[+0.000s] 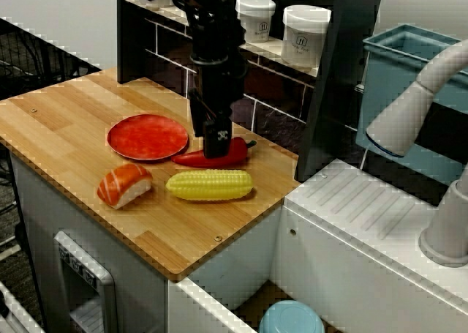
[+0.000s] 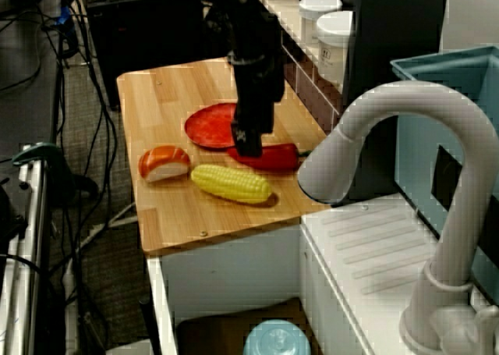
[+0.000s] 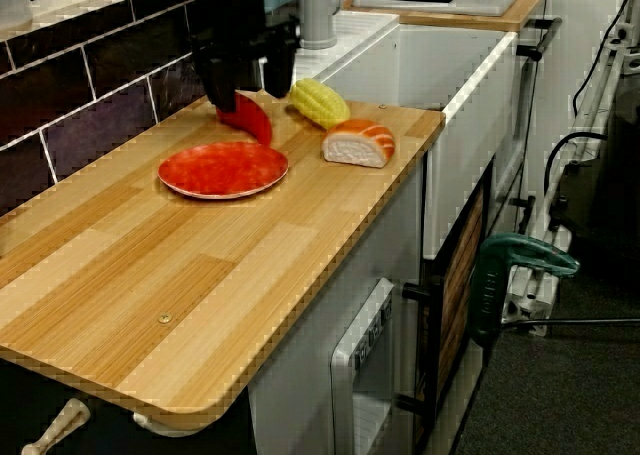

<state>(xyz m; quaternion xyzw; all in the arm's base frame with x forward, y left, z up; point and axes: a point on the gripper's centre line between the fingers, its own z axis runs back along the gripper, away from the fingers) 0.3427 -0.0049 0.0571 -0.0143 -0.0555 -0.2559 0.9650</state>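
My black gripper (image 1: 212, 147) stands upright over a red pepper (image 1: 235, 154) lying on the wooden counter (image 1: 66, 121), fingers on either side of its middle and closed against it. The view from the side shows the gripper (image 2: 249, 147) pressed down on the pepper (image 2: 279, 158), whose stem end sticks out to the right. From the counter's end, the pepper (image 3: 255, 121) pokes out below the gripper (image 3: 236, 105). A red plate (image 1: 147, 136) lies empty just left of the pepper. In front lie a yellow corn cob (image 1: 210, 184) and a salmon sushi piece (image 1: 124, 184).
Behind the arm, a dark tiled back wall carries a shelf with two white jars (image 1: 306, 34). Right of the counter are a white sink unit (image 1: 365, 223), a grey faucet (image 1: 420, 102) and a teal bin (image 1: 398, 77). The counter's front edge drops off.
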